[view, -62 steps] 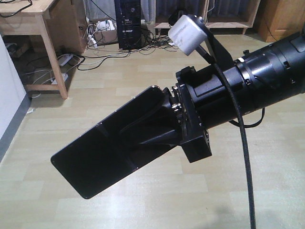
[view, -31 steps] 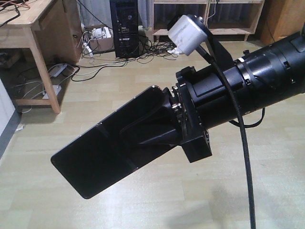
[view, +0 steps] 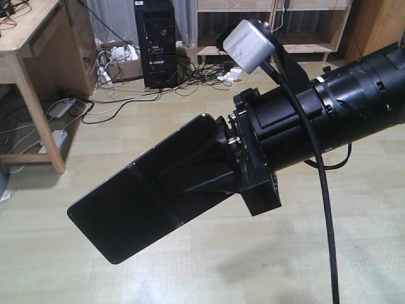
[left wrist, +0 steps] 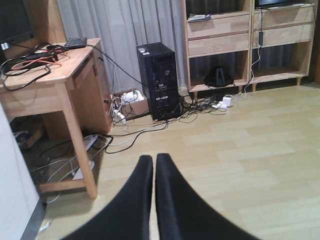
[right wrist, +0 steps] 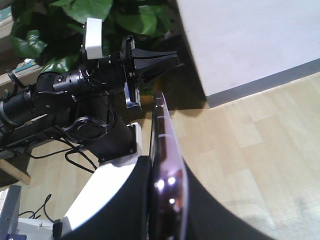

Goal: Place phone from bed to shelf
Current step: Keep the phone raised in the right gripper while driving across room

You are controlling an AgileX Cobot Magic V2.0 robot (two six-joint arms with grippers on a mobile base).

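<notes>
The phone [view: 120,215], a thin glossy black slab with a centre crease, hangs in the air above the wooden floor, and my right gripper [view: 174,180] is shut on one end of it. The right wrist view shows the phone [right wrist: 161,120] edge-on with a pinkish rim, clamped between the two black fingers of the right gripper [right wrist: 164,162]. My left gripper [left wrist: 153,161] is shut with nothing in it, held above the floor; the left gripper [right wrist: 170,59] also shows from the side. The pale wooden shelf [view: 304,38] stands far back against the wall, also visible as the shelf [left wrist: 220,35]. The bed is out of view.
A wooden desk [view: 28,44] stands at the left, with cables and power strips [view: 60,107] under it. A black computer tower [view: 155,41] and tangled cables [view: 202,69] lie on the floor before the shelf. A leafy plant [right wrist: 100,20] and white wall [right wrist: 240,40] are behind.
The desk, computer tower and shelf have slid left and lower in the front view, so the view has moved. The right arm and phone keep the same pose.
</notes>
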